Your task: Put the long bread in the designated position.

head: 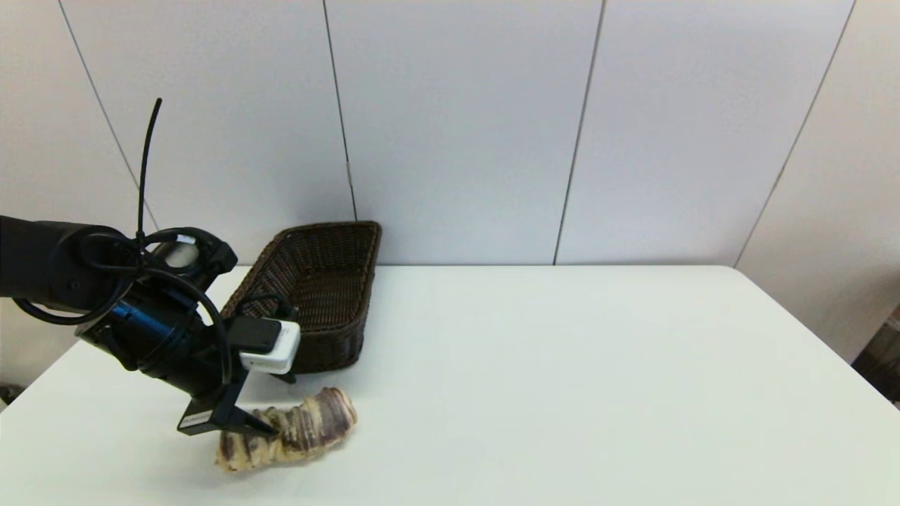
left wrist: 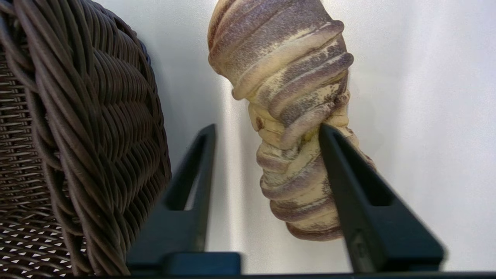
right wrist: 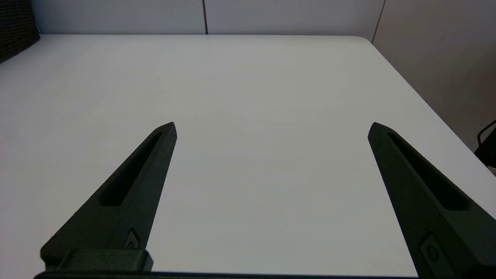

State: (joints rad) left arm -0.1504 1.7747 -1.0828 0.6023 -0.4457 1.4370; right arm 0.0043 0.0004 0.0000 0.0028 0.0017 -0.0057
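The long bread [head: 302,430], tan with purple-brown stripes, lies bent on the white table just in front of the dark wicker basket [head: 320,281]. My left gripper [head: 280,405] is low over the loaf's middle, open. In the left wrist view the bread [left wrist: 286,77] lies partly under the right finger of the left gripper [left wrist: 265,128]. A gap of bare table separates it from the other. The basket's woven wall [left wrist: 85,128] stands close beside the gripper. My right gripper [right wrist: 271,126] hangs open over bare table, out of the head view.
The basket stands at the table's back left against the panelled wall, and a corner of it [right wrist: 15,27] shows in the right wrist view. The table's right edge [head: 808,330] drops off beside dark items on the floor.
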